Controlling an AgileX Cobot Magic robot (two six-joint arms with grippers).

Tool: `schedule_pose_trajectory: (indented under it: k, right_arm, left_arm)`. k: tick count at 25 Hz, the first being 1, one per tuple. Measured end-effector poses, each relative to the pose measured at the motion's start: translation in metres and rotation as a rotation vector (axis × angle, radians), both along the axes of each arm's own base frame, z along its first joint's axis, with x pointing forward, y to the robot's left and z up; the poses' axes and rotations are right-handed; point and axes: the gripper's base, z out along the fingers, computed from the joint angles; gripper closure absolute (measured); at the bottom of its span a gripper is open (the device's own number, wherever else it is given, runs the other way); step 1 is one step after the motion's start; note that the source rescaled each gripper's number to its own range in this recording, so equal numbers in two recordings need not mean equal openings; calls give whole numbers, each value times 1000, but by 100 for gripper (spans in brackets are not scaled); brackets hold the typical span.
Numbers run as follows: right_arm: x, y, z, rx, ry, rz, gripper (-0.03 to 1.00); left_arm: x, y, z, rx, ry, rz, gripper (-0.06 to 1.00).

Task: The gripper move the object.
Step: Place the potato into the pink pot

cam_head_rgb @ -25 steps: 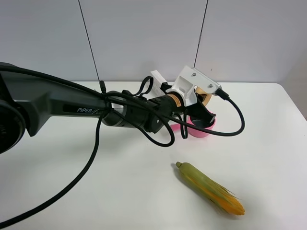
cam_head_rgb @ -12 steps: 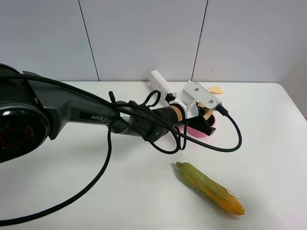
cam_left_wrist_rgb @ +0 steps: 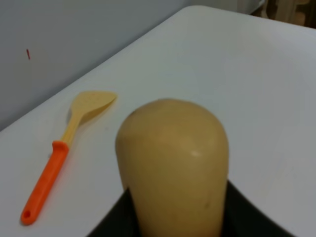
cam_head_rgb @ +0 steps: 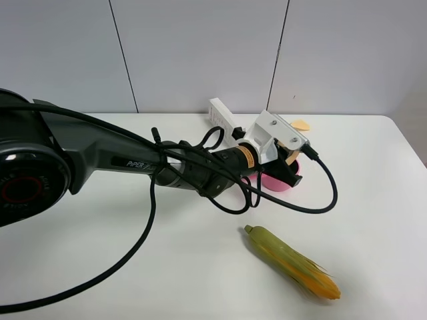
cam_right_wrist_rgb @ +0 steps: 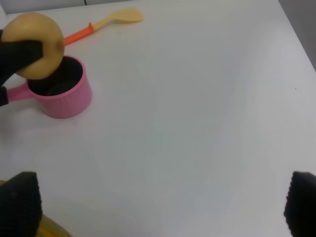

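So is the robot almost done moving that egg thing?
Almost, I'd say. Done: the egg-shaped object is picked up, off the table, pinched in the left hand. Happening now: the hand holds it just above the pink pot. Left: let go and set it down, probably in the pot, though I can't be sure that's where it goes.

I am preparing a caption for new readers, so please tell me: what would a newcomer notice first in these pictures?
First the left gripper, reaching across from the left and shut on a tan egg-shaped object above the pink pot at the back of the table. Then the green-yellow corn cob lying at the front right, and the orange-handled spatula behind the pot.
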Motion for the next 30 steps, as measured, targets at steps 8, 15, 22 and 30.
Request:
schedule_pose_trajectory:
  k: [8, 15, 22, 30]
  right_arm:
    - [0, 0, 0, 0, 0, 0, -3]
    - [0, 0, 0, 0, 0, 0, -3]
    - [0, 0, 0, 0, 0, 0, -3]
    - [0, 0, 0, 0, 0, 0, -3]
  left_arm:
    - [-1, -1, 1, -1, -16, -14, 32]
    - [-1, -1, 1, -1, -16, -14, 31]
    - [-3, 3, 8, 92, 54, -10, 31]
    - [-13, 26, 32, 387, 241, -3, 31]
